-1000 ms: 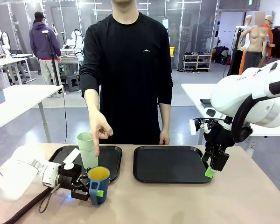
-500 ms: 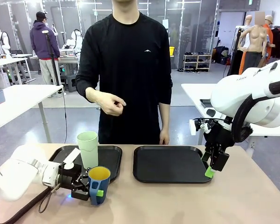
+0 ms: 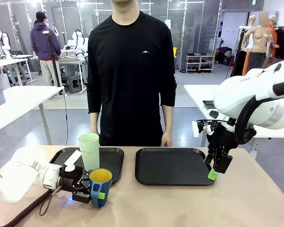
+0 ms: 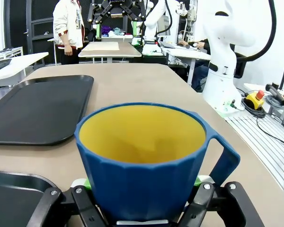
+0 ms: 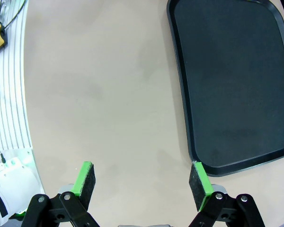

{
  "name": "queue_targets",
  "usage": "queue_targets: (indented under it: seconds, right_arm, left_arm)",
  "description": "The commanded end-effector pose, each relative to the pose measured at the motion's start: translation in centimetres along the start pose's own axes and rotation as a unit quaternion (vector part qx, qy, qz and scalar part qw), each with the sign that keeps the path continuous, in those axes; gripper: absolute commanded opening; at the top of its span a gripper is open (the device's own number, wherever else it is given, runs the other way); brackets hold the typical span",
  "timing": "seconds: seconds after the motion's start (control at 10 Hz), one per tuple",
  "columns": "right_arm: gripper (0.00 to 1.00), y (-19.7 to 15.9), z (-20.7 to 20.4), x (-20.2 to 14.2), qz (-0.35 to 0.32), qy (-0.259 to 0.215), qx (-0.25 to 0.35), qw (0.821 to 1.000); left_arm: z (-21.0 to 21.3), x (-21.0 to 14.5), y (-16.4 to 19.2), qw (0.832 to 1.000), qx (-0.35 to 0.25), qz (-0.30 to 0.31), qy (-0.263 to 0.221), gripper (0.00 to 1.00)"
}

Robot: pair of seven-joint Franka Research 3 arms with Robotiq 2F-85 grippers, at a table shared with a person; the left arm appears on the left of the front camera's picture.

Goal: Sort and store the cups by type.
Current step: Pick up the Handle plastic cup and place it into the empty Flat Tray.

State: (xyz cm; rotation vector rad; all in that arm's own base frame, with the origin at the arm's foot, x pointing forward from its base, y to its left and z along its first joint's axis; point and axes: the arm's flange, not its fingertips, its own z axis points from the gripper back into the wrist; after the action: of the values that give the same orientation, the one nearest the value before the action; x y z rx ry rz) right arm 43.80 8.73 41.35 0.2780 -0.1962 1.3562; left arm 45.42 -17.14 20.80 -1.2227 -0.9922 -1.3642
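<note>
The dark blue mug with a yellow inside stands upright on the table, just in front of the left black tray. My left gripper is shut on it from the left. In the left wrist view the mug sits between the green pads, handle to the right. The pale mint-green tumbler stands upright on the left tray, right behind the mug. My right gripper hangs open over the right edge of the right tray. In the right wrist view the right gripper holds nothing.
A person in black stands at the far side, both arms hanging down. The right tray is bare and lies flat beside open tabletop. The same tray shows in the left wrist view beyond the mug.
The person's hand, which was down by the tumbler, has drawn back and now hangs at the side. Neither arm nor either cup has moved.
</note>
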Motion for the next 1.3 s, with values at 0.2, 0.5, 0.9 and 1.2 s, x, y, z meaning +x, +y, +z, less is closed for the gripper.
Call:
queue_targets:
  seconds: [0.2, 0.5, 0.9, 1.2]
  right_arm:
    - [1.0, 0.2, 0.0, -0.2, -0.002, -0.002, -0.005, 1.0]
    - [1.0, 0.2, 0.0, -0.2, -0.002, -0.002, -0.005, 1.0]
    - [1.0, 0.2, 0.0, -0.2, -0.002, -0.002, -0.005, 1.0]
    - [1.0, 0.2, 0.0, -0.2, -0.002, -0.002, -0.005, 1.0]
  left_arm:
    - [-3.8, 1.5, -1.1, 1.0, 0.016, 0.001, -0.023, 0.72]
    - [-7.1, 3.0, -2.4, 0.999, 0.04, -0.005, -0.024, 0.72]
    - [-13.1, 4.6, -0.4, 0.995, 0.092, -0.022, -0.028, 0.72]
    - [-16.5, 5.9, 2.7, 0.989, 0.136, -0.037, -0.046, 0.72]
